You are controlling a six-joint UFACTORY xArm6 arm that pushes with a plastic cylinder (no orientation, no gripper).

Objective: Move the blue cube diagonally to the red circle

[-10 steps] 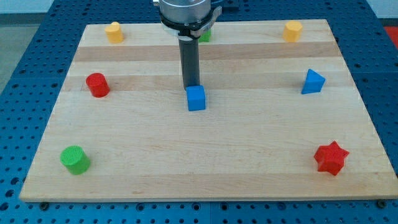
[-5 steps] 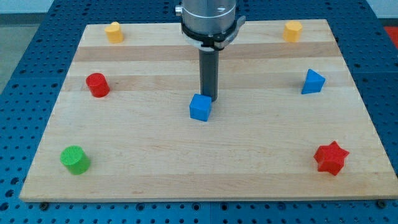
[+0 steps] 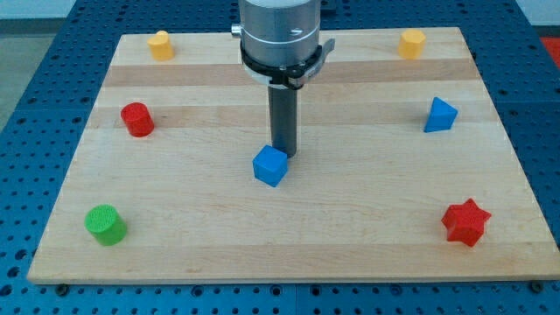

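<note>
On the pale wooden counter (image 3: pixel 350 219), the fingerless rod's tip (image 3: pixel 283 157) touches the small blue plastic cube (image 3: pixel 270 165); pushing toward the view's bottom edge seems underway.

Tip (image 3: pixel 283 156) touching cube (image 3: pixel 270 165) upper right; cylinder (image 3: pixel 136 119) far left.

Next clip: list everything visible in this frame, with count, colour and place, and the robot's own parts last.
blue cube: 1, blue, board centre, slightly toward the view's left
red cylinder: 1, red, left side, upper half
green cylinder: 1, green, bottom left corner
yellow blocks: 2, yellow, top left and top right corners; shapes unclear
blue wedge: 1, blue, right side, upper half
red star: 1, red, bottom right corner
board: 1, light wood, on a blue perforated table
my tip: 1, dark rod, against the blue cube's upper right edge
</note>
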